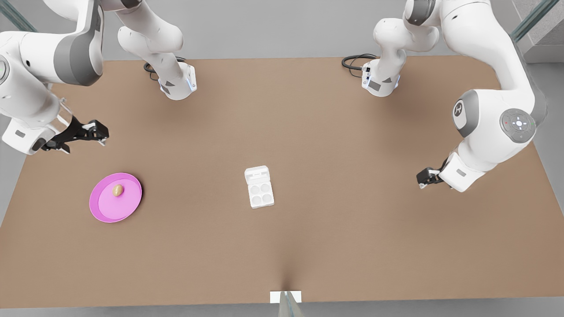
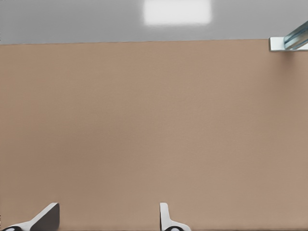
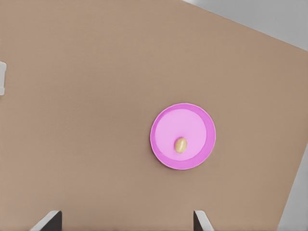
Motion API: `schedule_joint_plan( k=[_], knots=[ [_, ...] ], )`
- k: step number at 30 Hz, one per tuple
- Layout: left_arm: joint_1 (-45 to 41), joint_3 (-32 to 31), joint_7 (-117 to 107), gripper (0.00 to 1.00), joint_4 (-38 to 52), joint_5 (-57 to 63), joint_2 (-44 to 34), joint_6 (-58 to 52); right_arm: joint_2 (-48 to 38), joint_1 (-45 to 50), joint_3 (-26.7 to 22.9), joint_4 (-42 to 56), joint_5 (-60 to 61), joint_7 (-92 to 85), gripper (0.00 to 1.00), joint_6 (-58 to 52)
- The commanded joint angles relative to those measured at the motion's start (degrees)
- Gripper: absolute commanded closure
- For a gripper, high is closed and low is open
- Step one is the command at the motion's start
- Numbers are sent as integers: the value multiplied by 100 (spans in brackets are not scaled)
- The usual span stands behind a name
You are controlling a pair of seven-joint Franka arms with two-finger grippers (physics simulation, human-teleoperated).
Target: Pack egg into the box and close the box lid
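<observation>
Looming closest are the two white arms, their elbows hanging over either end of the brown table (image 1: 352, 229).

At the front view's left, the right gripper (image 1: 99, 132) hovers above the table, holding nothing. In the right wrist view its two fingertips (image 3: 48, 220) stand wide apart, with bare table between them. Ahead of this gripper and lower, toward the camera side of the table, sits the pink plate (image 1: 102, 212). The egg (image 1: 117, 190) lies on the plate, on the part nearer the gripper, and nothing touches it. The right wrist view shows the egg (image 3: 180, 145) a little off the plate's (image 3: 155, 137) middle.

Well off to this gripper's side, mid-table and about halfway between the two grippers, rests the box (image 1: 261, 194). Its four cups are empty. The box lid (image 1: 257, 175) lies folded back flat on the far side of the tray.

At the front view's right, the left gripper (image 1: 424, 177) waits, well apart from the box. Its fingers (image 2: 45, 217) are spread over bare table and grip nothing.
</observation>
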Motion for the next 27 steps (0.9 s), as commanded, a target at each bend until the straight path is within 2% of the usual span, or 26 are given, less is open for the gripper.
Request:
schedule_joint_plan(
  k=[1,3,4,6,7,8,9,10,12,15,18,19,20,21,24,26,27],
  knots=[
    [-8,-7,-25,0,-4,111,71,-2,0,-1,0,0,0,0,0,0],
    [9,-7,-157,0,-223,-56,133,-20,26,-1,0,-9,9,-17,0,0],
    [1,-7,-166,0,-250,-65,133,-90,96,-19,-9,-421,97,-421,0,376],
    [-52,-7,-131,0,-268,-65,133,-530,-246,-19,-26,-3224,79,-598,0,4120],
    [-52,-7,-131,0,-250,-74,124,-530,-519,-19,-26,-3998,79,-563,0,5000],
    [-52,-7,-140,0,-206,-56,124,-521,-730,-106,-26,-4578,79,-554,0,5580],
    [-43,1,-236,0,-74,-100,107,-993,-1177,-212,-26,-5307,79,-554,0,6037],
    [1,142,-359,0,-74,-583,28,-1356,-1520,-326,-26,-5704,79,-554,0,6144],
    [-17,142,-333,0,-92,-627,54,-1699,-1776,-344,-228,-6344,79,-554,0,6477],
    [-70,98,140,0,-92,-601,379,-1330,-1609,-704,-220,-6996,88,-483,0,7505],
    [-35,-95,308,0,-83,-1154,756,-1155,-1161,-1170,-220,-7848,88,-132,0,9210],
    [-35,-95,309,0,-83,-1084,1003,-574,-985,-1258,-220,-8191,88,44,0,9966],
    [-43,-51,195,0,-57,-961,942,-600,-800,-1381,-220,-8244,79,228,0,10099],
    [-201,-25,-439,0,14,-715,687,-1724,-713,-1522,-228,-8253,79,255,0,10423],
    [-175,19,-482,0,23,-865,696,-2085,-317,-1697,-228,-8226,88,817,0,11241],
    [-70,107,-307,0,514,-882,713,-1523,-247,-1829,-228,-8200,88,1090,0,11276],
    [-52,107,-245,0,1446,-900,696,-1803,-176,-1882,-228,-8156,79,1090,0,11276]
  ],
)
